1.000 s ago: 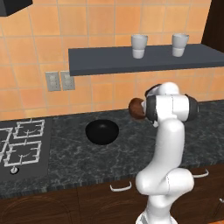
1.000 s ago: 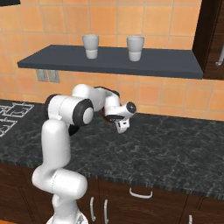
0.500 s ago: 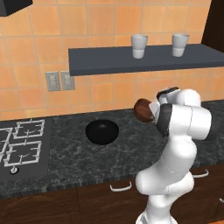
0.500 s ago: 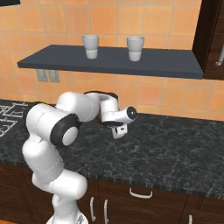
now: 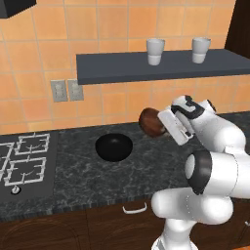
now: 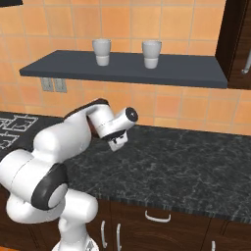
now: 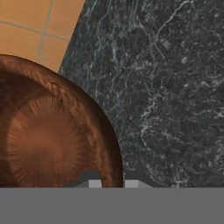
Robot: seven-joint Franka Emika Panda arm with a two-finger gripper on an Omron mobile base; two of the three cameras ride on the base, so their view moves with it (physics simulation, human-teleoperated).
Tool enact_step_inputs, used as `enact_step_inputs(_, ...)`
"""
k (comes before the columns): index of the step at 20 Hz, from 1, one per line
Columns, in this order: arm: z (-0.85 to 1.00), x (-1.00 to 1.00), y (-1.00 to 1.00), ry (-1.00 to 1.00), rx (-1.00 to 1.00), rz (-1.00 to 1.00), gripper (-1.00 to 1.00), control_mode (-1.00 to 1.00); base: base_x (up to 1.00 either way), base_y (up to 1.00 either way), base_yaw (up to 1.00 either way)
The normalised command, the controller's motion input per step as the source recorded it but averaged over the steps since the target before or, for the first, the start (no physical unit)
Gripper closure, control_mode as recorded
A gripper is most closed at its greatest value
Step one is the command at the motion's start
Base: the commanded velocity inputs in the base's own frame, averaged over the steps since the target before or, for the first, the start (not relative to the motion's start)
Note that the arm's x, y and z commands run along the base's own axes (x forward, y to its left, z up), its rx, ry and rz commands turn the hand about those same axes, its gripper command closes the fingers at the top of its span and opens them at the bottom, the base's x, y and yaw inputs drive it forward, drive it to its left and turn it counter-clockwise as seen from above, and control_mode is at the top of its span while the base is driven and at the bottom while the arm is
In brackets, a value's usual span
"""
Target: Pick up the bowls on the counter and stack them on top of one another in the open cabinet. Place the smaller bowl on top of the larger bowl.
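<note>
My gripper [image 5: 164, 128] is shut on the rim of the small reddish-brown bowl [image 5: 151, 122] and holds it in the air above the dark speckled counter [image 5: 73, 180], below the slate-grey shelf [image 5: 161, 66]. In the hand view the brown bowl [image 7: 48, 140] lies at the left, its rim between the fingertips [image 7: 94, 183]. The wide glossy black bowl [image 5: 114, 146] sits on the counter, left of the held bowl. In the right base view the gripper [image 6: 116, 143] hangs over the counter [image 6: 186, 166], and the arm hides the bowl.
Two white cups [image 5: 155, 51] [image 5: 200, 50] stand on the shelf. A stove top [image 5: 24, 161] lies at the counter's left end, with wall outlets [image 5: 67, 90] above it. Brown cupboard fronts with white handles [image 5: 134, 209] run below the counter.
The arm has folded, its elbow swinging out towards the cameras. The hand, still shut on the brown bowl, has shifted only slightly. The black bowl has not moved.
</note>
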Motion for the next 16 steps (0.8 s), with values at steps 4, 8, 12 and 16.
enact_step_inputs(4, 0.22, -0.43, 0.76, 0.0, -0.01, 0.21, 1.0, -1.0, 0.0, 0.0, 0.0)
enact_step_inputs(8, 0.23, -0.13, 0.81, 0.0, -0.1, 0.15, 1.0, -1.0, 0.0, 0.0, 0.0)
enact_step_inputs(12, 0.0, -0.01, 0.43, 0.0, -0.19, 0.02, 1.0, -1.0, 0.0, 0.0, 0.0)
enact_step_inputs(16, -0.2, 0.0, 0.23, 0.0, -0.17, 0.01, 1.0, -1.0, 0.0, 0.0, 0.0)
